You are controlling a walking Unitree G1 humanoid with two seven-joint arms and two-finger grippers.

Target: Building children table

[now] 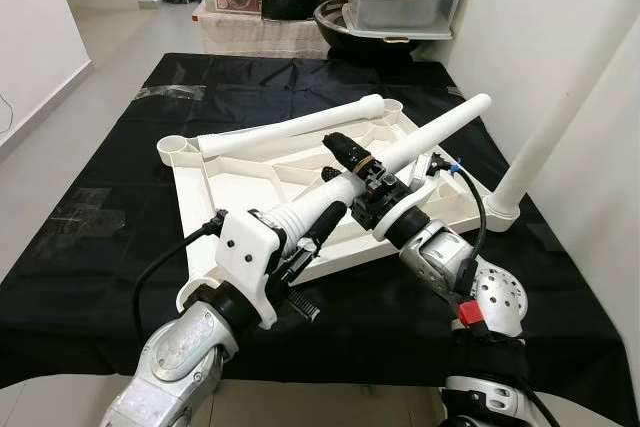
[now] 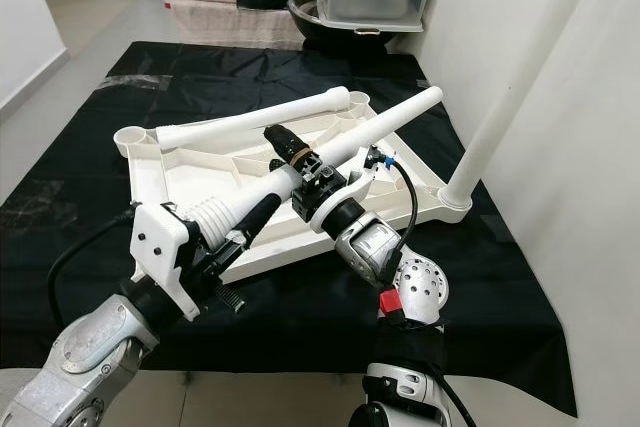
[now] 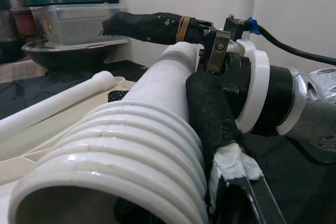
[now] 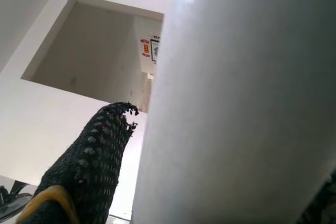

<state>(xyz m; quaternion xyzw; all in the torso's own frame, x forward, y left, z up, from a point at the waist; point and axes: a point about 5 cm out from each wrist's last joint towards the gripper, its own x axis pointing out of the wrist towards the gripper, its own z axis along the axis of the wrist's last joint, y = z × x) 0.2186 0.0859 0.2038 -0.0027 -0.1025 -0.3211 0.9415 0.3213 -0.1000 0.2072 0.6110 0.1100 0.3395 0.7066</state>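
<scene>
Left gripper (image 1: 318,230) clamped; right gripper (image 1: 352,160) — likewise

Ribbed white leg (image 3: 136,156) between black fingers (image 3: 210,114)

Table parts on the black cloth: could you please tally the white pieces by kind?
Legs: 3: lying leg on the tabletop, held leg gripped by the left gripper and right gripper, standing leg in a corner socket.
Tabletop: 1, upside down.
Total: 4
</scene>
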